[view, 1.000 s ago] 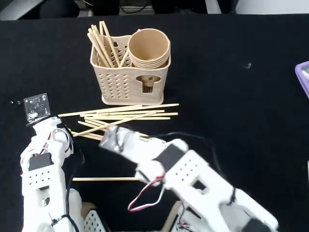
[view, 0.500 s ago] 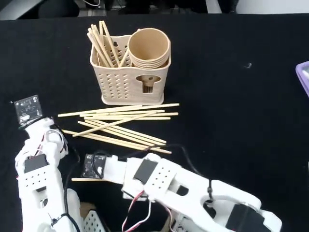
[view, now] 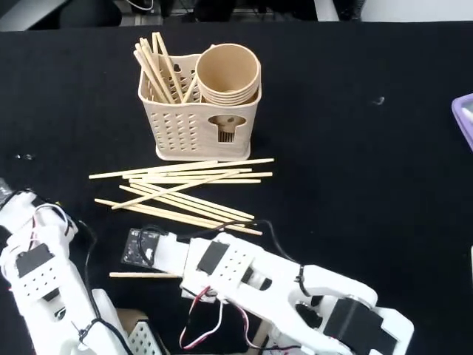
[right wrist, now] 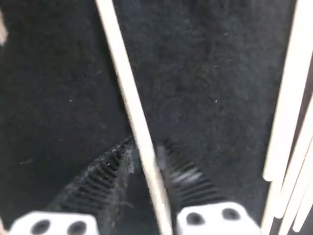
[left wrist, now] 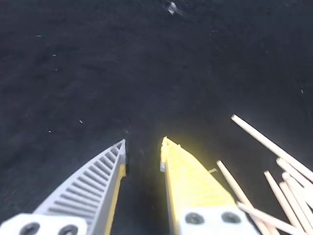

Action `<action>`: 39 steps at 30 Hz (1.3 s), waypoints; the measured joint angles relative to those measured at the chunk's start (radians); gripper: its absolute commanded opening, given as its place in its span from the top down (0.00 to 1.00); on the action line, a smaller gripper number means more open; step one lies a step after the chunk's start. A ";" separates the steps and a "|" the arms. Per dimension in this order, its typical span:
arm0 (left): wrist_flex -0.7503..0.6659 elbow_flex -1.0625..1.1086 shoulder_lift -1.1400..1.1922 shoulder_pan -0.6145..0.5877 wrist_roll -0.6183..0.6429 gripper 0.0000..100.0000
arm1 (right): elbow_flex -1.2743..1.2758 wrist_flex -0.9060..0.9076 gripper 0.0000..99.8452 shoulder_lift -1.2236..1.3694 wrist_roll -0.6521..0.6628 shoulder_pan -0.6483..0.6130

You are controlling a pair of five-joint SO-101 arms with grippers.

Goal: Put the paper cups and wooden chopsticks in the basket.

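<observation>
Black cloth covered the table [view: 355, 185], on which everything stood. The white right arm [view: 251, 277] lay low across the near side, and the white left arm [view: 37, 274] stood at the near left corner. At the far side sat the beige perforated plastic basket [view: 196, 129], holding a nested stack of tan paper cups [view: 228, 74] in one half and a leaning bundle of wooden chopsticks [view: 155, 63] in the other. Between basket and arms, a loose pile of pale wooden chopsticks [view: 185, 188] lay spread on the cloth. A single wooden chopstick [view: 148, 275] lay apart, nearer the arms. The right gripper [right wrist: 146, 147] straddled it, jaws slightly parted with the stick between them. The left gripper [left wrist: 143, 144] hovered over bare cloth beside the pile's ends, jaws released and grasping nothing.
</observation>
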 measured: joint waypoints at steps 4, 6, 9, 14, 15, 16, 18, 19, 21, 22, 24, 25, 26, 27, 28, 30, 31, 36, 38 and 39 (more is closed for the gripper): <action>0.000 0.000 0.000 -0.005 0.000 0.88 | -0.014 0.018 0.99 0.003 0.000 0.054; -0.002 0.000 0.000 -0.005 0.000 0.88 | -0.052 0.061 0.99 0.003 0.002 0.129; -0.002 0.000 0.000 -0.005 0.000 0.87 | -0.118 0.107 0.99 0.003 0.005 0.247; -0.002 0.000 0.000 -0.005 0.000 0.87 | -0.180 0.089 0.99 0.005 0.046 0.336; -0.002 0.000 0.000 -0.005 0.000 0.87 | -0.180 0.071 0.99 0.008 0.049 0.336; -0.002 0.000 0.000 -0.005 0.000 0.87 | -0.180 0.054 0.99 0.018 0.052 0.338; -0.002 0.000 0.000 -0.005 0.000 0.87 | -0.183 0.023 0.99 0.051 0.061 0.344; -0.005 0.000 0.000 -0.005 0.000 0.87 | -0.184 0.011 0.99 0.071 0.075 0.345; -0.008 0.000 0.000 -0.005 0.000 0.87 | -0.198 0.002 0.99 0.114 0.123 0.344; -0.009 0.000 0.000 -0.005 0.000 0.87 | -0.209 0.000 0.99 0.135 0.144 0.344; -0.009 0.000 0.000 -0.005 0.000 0.87 | -0.232 0.000 0.97 0.178 0.178 0.344; -0.009 0.000 0.000 -0.005 0.000 0.87 | -0.242 0.000 0.93 0.198 0.186 0.344; -0.009 0.000 0.000 -0.005 0.000 0.87 | -0.253 0.000 0.89 0.216 0.190 0.344; -0.009 0.000 0.000 -0.005 0.000 0.87 | -0.261 0.000 0.86 0.229 0.192 0.344; -0.009 0.000 0.000 -0.005 0.000 0.87 | -0.262 0.000 0.83 0.230 0.193 0.344; -0.009 0.000 0.000 -0.005 0.000 0.87 | -0.273 -0.003 0.82 0.235 0.193 0.344; -0.009 0.000 0.000 -0.005 0.000 0.87 | -0.276 -0.005 0.83 0.235 0.193 0.344; -0.009 0.000 0.000 -0.005 0.000 0.87 | -0.278 -0.034 0.85 0.236 0.195 0.345; -0.009 0.000 0.000 -0.005 0.000 0.87 | -0.278 -0.041 0.85 0.239 0.193 0.347; -0.009 0.000 0.000 -0.005 0.000 0.87 | -0.278 -0.044 0.85 0.252 0.193 0.347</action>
